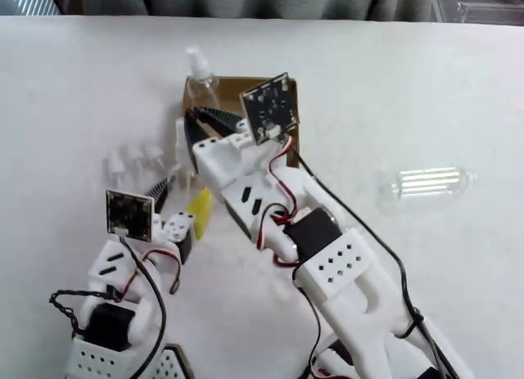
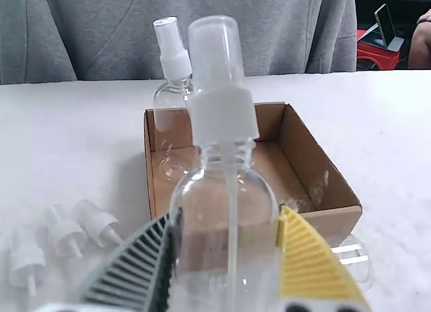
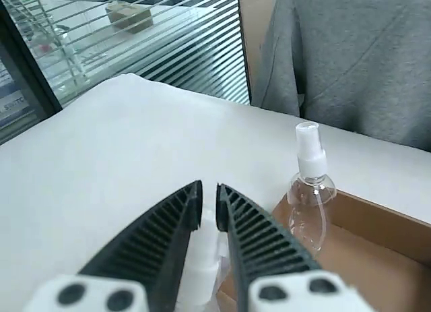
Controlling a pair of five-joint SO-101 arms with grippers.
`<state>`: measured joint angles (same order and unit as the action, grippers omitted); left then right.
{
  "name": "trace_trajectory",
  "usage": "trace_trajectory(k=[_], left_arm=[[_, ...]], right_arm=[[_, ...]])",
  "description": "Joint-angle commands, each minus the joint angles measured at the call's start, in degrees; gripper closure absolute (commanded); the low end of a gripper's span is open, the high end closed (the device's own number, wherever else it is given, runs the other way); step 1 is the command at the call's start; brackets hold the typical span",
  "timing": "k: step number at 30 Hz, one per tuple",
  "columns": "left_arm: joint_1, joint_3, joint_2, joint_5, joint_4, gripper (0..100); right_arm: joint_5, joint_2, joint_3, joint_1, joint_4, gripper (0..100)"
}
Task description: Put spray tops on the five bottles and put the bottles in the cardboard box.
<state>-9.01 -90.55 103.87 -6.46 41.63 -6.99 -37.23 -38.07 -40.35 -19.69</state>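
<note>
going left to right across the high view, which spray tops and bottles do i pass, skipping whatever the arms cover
loose spray tops → capped bottle standing upright → bottle lying on its side

Clear glossy plastic bottles [image 2: 222,217]; smooth white plastic spray tops [image 2: 64,232]; matt cardboard box [image 2: 322,191].

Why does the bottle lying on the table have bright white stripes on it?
High view: the stripes on the lying bottle are glare, probably light from slatted blinds mirrored on its clear wall. Right wrist view: those blinds are brightly lit. Left wrist view: the held bottle has no such stripes, and the box shows through it.
</note>
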Motion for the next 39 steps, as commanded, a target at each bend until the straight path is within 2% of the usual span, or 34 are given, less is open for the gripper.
trace_trajectory(k=[1,16,19,23,26,34,39], left_arm=[[-0.1,0.4,0.7,0.6,-1.3,98],[-0.1,0.4,0.7,0.6,-1.4,98],[-0.1,0.4,0.7,0.6,-1.4,98],[-0.1,0.4,0.7,0.6,-1.4,98],[-0.1,0.4,0.7,0.6,-1.4,98],[-0.1,0.4,0.7,0.6,-1.2,98],[-0.1,0.4,0.7,0.6,-1.3,98]], right_arm=[[0.1,1.2,1.5,-0.7,1.4,98.3],[0.1,-4.2,1.1,-1.9,-9.8,98.3],[0.1,-4.8,1.6,-1.6,-9.5,98.3],[0.2,-4.3,3.7,-1.5,-3.6,98.3],[3.0,-0.7,6.2,-1.6,-0.9,98.3],[4.5,12.3,13.5,0.0,-1.0,98.3],[4.5,12.9,13.9,-0.3,-5.0,98.3]])
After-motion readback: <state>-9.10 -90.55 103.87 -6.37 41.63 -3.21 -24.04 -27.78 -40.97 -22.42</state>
